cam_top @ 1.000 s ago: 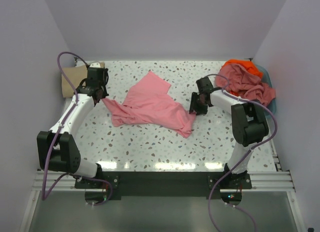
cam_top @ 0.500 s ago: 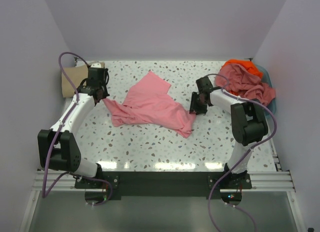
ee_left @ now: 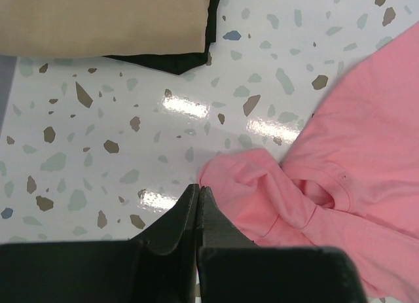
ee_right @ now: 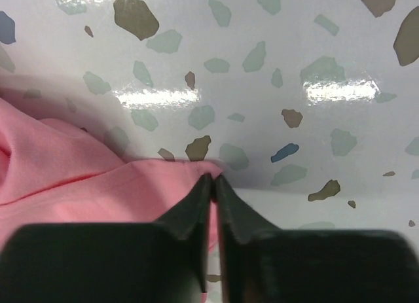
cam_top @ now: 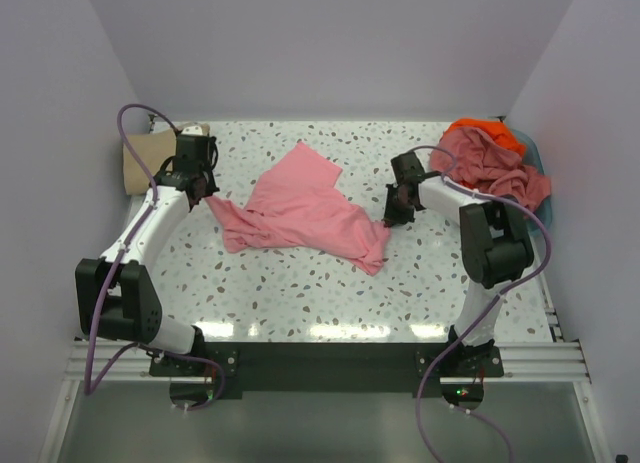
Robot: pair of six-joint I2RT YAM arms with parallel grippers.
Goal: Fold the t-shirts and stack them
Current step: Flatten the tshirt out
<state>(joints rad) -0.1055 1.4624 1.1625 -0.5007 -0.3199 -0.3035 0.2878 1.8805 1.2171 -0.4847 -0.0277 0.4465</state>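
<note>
A light pink t-shirt (cam_top: 305,211) lies crumpled and spread in the middle of the table. My left gripper (cam_top: 205,195) is shut at the shirt's left corner; in the left wrist view the closed tips (ee_left: 198,188) meet the edge of the pink cloth (ee_left: 314,185). My right gripper (cam_top: 390,215) is shut on the shirt's right corner; in the right wrist view pink cloth (ee_right: 98,185) shows between the fingertips (ee_right: 215,180). A folded tan t-shirt (cam_top: 140,165) lies at the far left, also in the left wrist view (ee_left: 98,18).
A heap of dusty pink t-shirts (cam_top: 490,168) with an orange one (cam_top: 490,131) partly under them at the back fills the blue basket (cam_top: 536,155) at the far right. The speckled table (cam_top: 300,283) has walls on three sides.
My right gripper has shifted slightly at the shirt's right corner. The left arm and the shirt have hardly moved.
</note>
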